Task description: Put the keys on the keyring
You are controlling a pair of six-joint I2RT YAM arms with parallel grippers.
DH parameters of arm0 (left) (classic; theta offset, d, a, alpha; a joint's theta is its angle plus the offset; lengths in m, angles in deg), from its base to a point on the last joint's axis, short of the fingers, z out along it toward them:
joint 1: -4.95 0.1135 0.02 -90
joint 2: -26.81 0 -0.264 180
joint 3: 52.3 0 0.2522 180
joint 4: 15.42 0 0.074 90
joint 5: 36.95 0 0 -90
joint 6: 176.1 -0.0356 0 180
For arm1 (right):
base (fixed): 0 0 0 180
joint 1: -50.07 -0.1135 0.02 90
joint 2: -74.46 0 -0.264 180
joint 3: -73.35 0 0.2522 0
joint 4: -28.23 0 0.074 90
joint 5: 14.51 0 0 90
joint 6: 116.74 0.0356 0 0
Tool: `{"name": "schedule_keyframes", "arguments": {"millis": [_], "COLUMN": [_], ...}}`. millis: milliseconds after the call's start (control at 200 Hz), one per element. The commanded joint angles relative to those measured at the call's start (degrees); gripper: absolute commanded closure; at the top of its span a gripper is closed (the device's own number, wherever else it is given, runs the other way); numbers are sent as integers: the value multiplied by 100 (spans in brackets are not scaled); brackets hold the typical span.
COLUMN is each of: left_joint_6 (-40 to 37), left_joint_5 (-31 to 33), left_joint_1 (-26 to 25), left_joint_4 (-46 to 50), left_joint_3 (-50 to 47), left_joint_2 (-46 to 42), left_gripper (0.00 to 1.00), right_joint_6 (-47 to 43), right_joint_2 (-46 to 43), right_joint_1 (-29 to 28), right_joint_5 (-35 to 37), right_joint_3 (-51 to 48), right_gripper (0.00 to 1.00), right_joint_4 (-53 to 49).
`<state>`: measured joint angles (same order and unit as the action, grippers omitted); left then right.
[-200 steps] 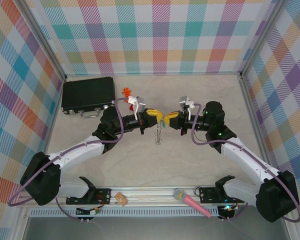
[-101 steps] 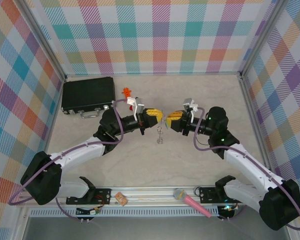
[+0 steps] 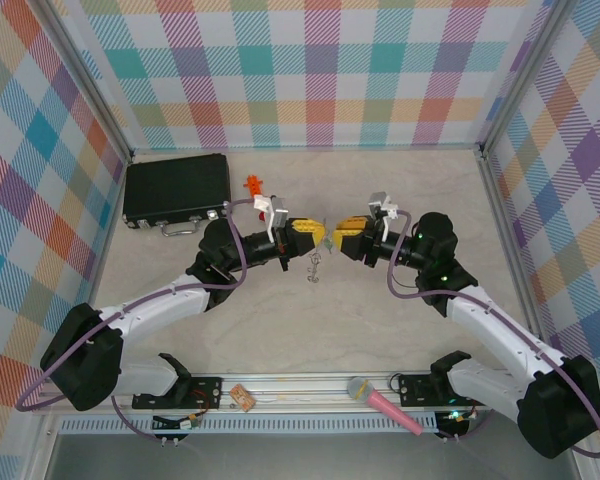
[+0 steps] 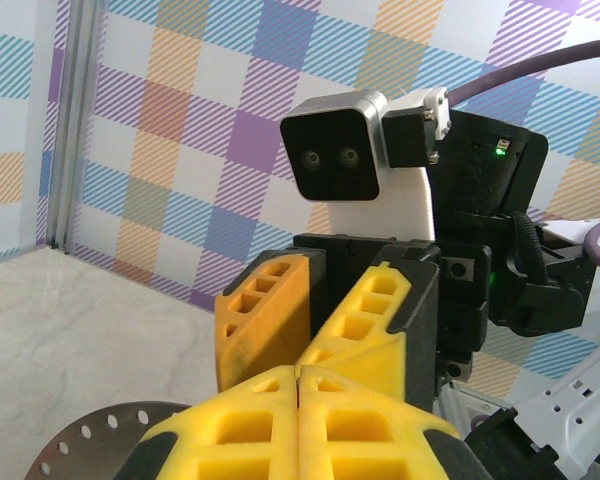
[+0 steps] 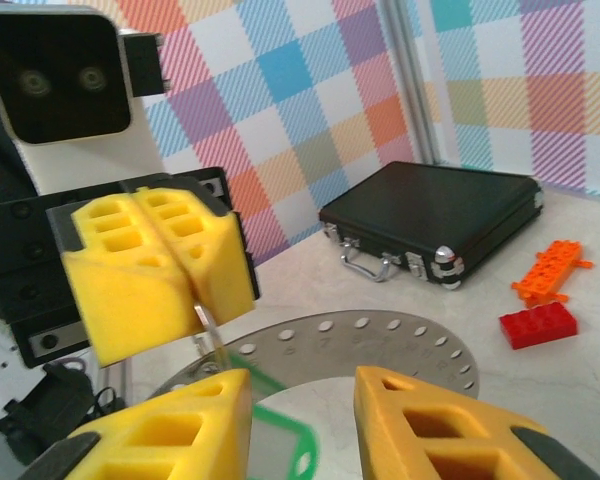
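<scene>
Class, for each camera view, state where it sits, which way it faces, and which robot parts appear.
Top external: above and behind the bases, looking down on the pale table; both arms, left gripper facing right gripper.
Left wrist: on the left arm, facing the right gripper; own shut yellow fingers at bottom.
Right wrist: on the right arm, facing the left gripper pinching the perforated silver-grey metal ring; own open fingers flank a green key head.
Shared: top and right wrist show the black hard case and orange toy piece.
</scene>
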<state>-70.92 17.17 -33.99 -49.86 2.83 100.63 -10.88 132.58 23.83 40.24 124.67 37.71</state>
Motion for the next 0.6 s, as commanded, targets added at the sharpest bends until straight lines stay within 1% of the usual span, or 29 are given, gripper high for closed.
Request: {"name": "schedule_keyframes", "arguments": {"millis": [0,205,280,325,360,475,595], "left_joint_6": [-85,-97,-101,-95,-86,-94,-83], "left_joint_5": [-9,-16,-7,-7,-22,-20,-31], "left_joint_1": [-60,-61,-58,-59,-59,-61,-59], "left_joint_4": [-234,-207,-202,-198,-198,-172,-197], "left_joint_3": [16,28,27,25,23,29,23], "left_joint_2": [-222,-219,-223,-228,-233,-263,-244], "left_gripper": [100,100,100,100,100,100,100], "right_joint_6": [-44,169,222,231,271,594,905], "right_joint_2": [-211,-170,-187,-196,-190,33,337], "right_joint_1": [57,75,75,84,84,84,84], "right_joint_5": [352,81,245,212,102,-570,-948], "right_joint_3": [62,133,118,91,62,146,234], "right_gripper": [68,68,68,68,67,66,67], "right_joint_4": [74,320,366,444,561,875,1177]}}
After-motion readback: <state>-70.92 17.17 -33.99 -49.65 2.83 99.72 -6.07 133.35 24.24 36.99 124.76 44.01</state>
